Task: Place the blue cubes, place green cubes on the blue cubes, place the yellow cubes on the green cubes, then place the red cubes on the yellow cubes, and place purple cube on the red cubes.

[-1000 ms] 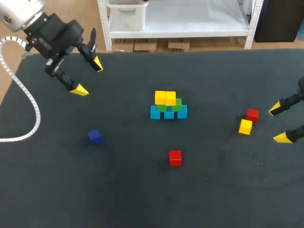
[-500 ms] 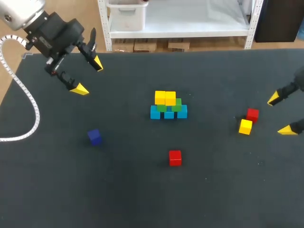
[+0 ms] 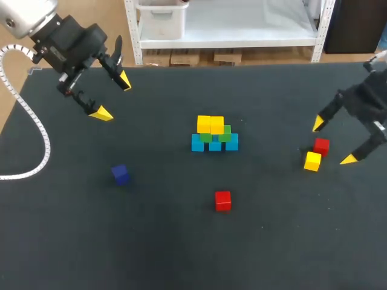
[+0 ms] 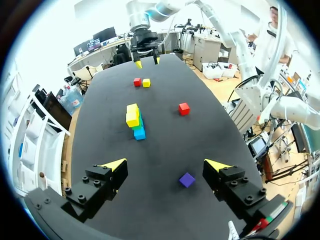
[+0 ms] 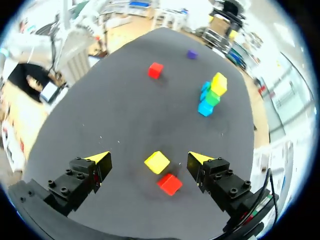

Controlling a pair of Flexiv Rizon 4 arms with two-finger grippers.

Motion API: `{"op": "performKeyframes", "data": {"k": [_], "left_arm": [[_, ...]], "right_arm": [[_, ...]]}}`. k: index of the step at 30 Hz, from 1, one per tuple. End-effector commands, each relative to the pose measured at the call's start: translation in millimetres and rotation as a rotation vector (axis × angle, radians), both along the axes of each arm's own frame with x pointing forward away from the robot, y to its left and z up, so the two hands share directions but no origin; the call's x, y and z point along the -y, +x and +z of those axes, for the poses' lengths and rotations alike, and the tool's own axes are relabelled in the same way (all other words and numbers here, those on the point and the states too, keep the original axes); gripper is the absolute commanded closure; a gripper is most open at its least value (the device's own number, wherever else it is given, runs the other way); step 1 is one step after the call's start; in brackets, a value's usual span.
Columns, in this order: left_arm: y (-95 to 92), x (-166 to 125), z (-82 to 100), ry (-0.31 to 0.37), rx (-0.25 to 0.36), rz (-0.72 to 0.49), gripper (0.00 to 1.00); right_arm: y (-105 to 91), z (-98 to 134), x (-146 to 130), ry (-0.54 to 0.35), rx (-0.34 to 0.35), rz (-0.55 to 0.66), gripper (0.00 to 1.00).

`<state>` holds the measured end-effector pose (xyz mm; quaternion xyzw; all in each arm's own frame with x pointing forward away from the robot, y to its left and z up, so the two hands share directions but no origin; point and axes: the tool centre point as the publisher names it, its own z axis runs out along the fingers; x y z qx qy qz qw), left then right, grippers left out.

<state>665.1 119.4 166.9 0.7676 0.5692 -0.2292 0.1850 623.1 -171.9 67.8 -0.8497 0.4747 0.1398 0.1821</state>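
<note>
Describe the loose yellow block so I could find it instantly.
On the black table, look away from the central stack to the right claw. Two cubes lie near it: it is the yellow cube, not the red cube beside it.

Robot lab: two arms (image 3: 66, 42), dark table (image 3: 181, 254)

head: high, behind, looking down | wrists: low, facing inward from opposite ends | shared: cube stack (image 3: 214, 136)
</note>
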Motion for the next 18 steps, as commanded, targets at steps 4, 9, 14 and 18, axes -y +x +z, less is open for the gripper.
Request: {"op": "performKeyframes", "data": {"k": [4, 9, 14, 18], "left_arm": [[1.1, -0.8, -0.3, -0.001, 0.0, -0.003, 0.0], [1.1, -0.8, -0.3, -0.001, 0.0, -0.003, 0.0], [1.1, -0.8, -0.3, -0.001, 0.0, -0.003, 0.0], [1.1, -0.8, -0.3, -0.001, 0.0, -0.003, 0.0]], "right_arm": [[24.6, -13.5, -21.6, -0.017, -0.057, 0.559, 0.0], [33.1, -22.4, -17.2, -0.007, -0.092, 0.746, 0.0], [36.3, -27.2, -9.6, -0.031, -0.096, 0.849, 0.0], [38.3, -39.6, -10.8, -0.068, -0.09, 0.877, 0.0]]}}
